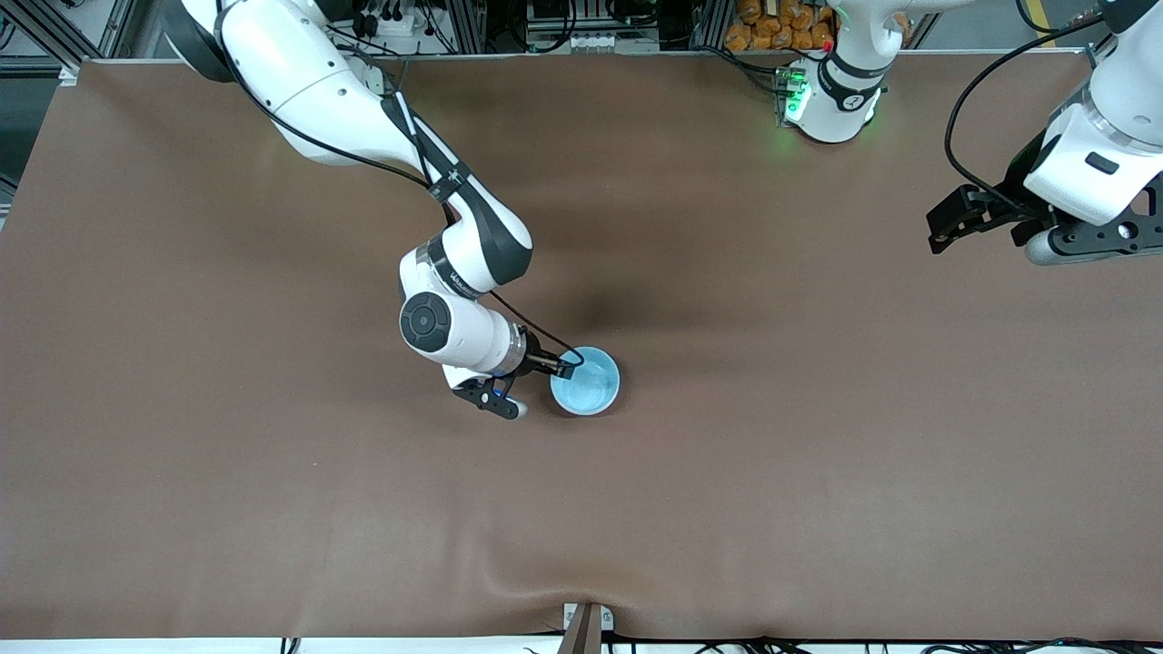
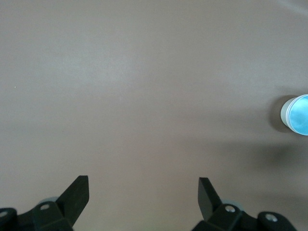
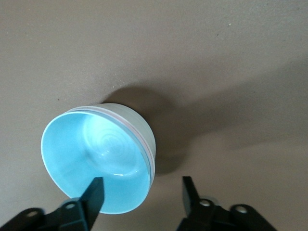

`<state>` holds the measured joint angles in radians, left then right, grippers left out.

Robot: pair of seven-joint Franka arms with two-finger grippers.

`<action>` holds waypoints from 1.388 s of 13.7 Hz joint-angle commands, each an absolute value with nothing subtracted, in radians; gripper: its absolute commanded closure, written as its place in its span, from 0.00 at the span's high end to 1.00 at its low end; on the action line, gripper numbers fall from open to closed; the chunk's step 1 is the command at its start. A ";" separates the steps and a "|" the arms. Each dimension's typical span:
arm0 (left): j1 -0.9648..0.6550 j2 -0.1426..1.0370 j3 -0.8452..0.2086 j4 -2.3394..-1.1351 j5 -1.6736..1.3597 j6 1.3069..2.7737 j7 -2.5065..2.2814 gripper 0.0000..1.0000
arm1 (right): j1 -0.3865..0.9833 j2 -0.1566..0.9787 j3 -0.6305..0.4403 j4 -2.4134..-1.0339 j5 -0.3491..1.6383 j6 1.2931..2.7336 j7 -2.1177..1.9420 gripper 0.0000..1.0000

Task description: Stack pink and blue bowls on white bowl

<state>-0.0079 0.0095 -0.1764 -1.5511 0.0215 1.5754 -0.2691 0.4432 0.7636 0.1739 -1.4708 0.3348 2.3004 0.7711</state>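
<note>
The three bowls sit nested in one stack near the middle of the table. The blue bowl point(image 1: 589, 385) point(image 3: 96, 154) is on top. Under it, the pink bowl point(image 3: 137, 132) shows only as a thin rim line. The white bowl point(image 3: 136, 119) is the outer wall at the bottom. My right gripper point(image 1: 561, 365) point(image 3: 142, 185) is open at the stack's rim, one finger over the blue bowl's inside and the other outside the wall, holding nothing. My left gripper point(image 1: 936, 232) point(image 2: 144, 185) waits open and empty above the left arm's end of the table.
The brown table mat point(image 1: 818, 472) is bare around the stack. The left wrist view catches the stack point(image 2: 297, 114) at its frame edge. Cables and orange items point(image 1: 781, 27) lie off the table by the left arm's base point(image 1: 831, 100).
</note>
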 commanded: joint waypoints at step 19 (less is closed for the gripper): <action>0.014 0.018 -0.178 -1.551 0.038 1.600 -0.252 1.00 | -0.066 0.008 0.060 -1.767 0.147 1.757 -0.027 1.00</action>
<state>0.0064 0.0250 -0.1747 -1.5530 0.0216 1.5925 -0.2691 -0.0538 0.0841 0.1168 -1.7271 0.1695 1.8086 0.0913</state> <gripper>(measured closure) 0.000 0.000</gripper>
